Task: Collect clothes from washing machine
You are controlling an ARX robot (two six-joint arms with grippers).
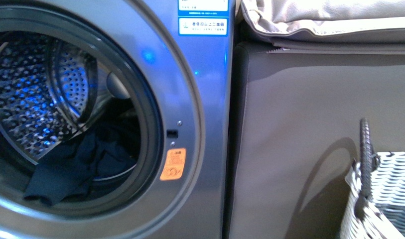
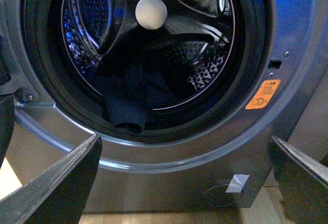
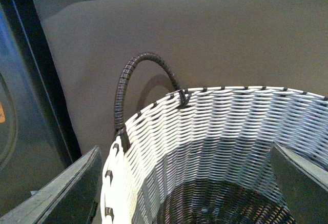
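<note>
Left gripper (image 2: 184, 141) wide and empty before the washing machine (image 2: 292, 39): best go low, pinch the clothes (image 2: 128, 106) at the front fold.

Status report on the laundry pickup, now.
Left gripper open, empty, facing the washing machine port. Right gripper open, empty, over the basket. Clothes heaped low in the drum, uncollected. Nothing blocking the port.

The washer (image 1: 205, 99) is cut off by the front view's left and bottom edges. Its labels (image 1: 202, 26) cannot be read. The basket (image 1: 389, 199) is cropped at the right; the far edge of the clothes (image 1: 66, 174) is lost in shadow.
</note>
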